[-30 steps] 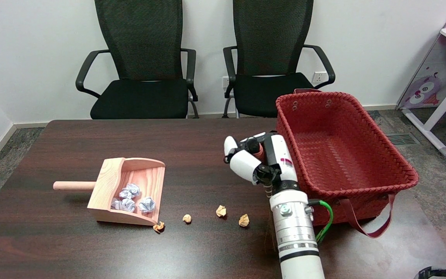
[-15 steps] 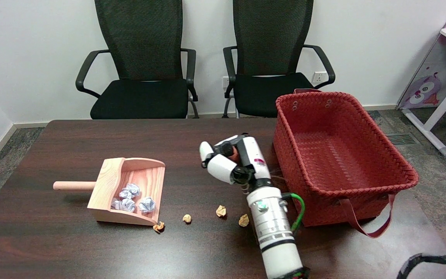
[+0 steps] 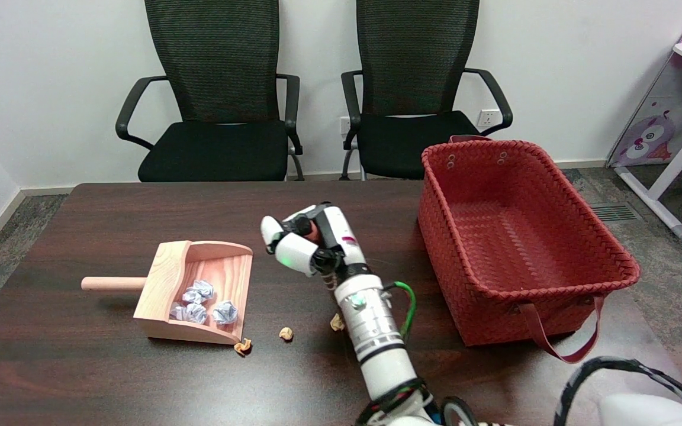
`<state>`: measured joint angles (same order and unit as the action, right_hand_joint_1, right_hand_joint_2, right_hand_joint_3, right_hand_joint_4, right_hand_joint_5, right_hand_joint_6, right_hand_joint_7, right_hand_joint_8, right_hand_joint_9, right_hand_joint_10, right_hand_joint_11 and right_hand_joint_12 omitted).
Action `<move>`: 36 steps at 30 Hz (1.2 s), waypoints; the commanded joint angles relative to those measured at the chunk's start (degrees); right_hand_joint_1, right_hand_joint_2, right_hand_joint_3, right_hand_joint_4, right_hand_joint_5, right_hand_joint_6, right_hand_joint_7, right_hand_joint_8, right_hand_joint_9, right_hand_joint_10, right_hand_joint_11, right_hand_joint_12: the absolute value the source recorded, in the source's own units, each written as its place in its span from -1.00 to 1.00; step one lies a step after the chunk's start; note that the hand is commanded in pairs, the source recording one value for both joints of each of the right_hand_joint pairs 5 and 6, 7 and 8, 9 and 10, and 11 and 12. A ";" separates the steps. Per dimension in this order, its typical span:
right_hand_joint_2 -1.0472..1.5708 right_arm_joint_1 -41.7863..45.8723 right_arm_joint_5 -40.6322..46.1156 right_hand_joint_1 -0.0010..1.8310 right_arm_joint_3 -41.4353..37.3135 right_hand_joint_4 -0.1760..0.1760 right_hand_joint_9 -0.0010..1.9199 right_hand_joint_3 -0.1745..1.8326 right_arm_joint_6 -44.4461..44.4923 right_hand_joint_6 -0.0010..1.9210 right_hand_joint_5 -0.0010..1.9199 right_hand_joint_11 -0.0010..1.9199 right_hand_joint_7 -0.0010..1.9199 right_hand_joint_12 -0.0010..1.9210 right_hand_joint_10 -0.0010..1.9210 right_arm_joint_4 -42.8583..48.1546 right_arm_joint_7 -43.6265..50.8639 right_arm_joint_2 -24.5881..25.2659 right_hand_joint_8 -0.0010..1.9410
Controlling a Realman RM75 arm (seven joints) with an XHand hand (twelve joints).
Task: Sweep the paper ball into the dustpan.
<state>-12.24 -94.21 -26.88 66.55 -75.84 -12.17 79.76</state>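
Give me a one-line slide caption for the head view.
Right hand holding a red-brown object above the table, right of the wooden dustpan; tan paper balls nearby.

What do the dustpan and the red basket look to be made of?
Dustpan: looks like pale unfinished wood, with grain lines and a round dowel handle. Red basket: woven strips, probably plastic or faux leather, matte, with a strap handle; the weave shows, the exact material doesn't.

Right hand (image 3: 308, 244): fingers curled round something reddish, object not identifiable. Forearm (image 3: 370, 331) covers most of one tan paper ball (image 3: 335, 322). Dustpan (image 3: 196, 290) front lip is right next to another paper ball (image 3: 242, 346).
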 commanded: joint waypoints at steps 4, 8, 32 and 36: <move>1.00 -12.28 2.23 0.00 0.47 0.01 1.00 1.00 -7.44 1.00 1.00 1.00 1.00 1.00 1.00 13.44 -21.30 7.68 0.98; 0.92 -14.49 3.59 0.00 0.99 0.01 1.00 1.00 -8.37 1.00 1.00 1.00 1.00 1.00 1.00 13.25 -29.21 8.39 0.98; 0.90 -21.07 1.32 0.00 0.82 0.00 1.00 0.81 -14.64 1.00 1.00 1.00 1.00 1.00 1.00 14.73 -72.99 7.35 0.98; 0.94 -20.85 -1.48 0.00 0.34 0.00 1.00 0.69 -12.74 1.00 1.00 1.00 1.00 1.00 1.00 13.43 -75.64 6.31 0.98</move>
<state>-29.27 -90.71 -26.01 54.26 -61.93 -62.27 88.13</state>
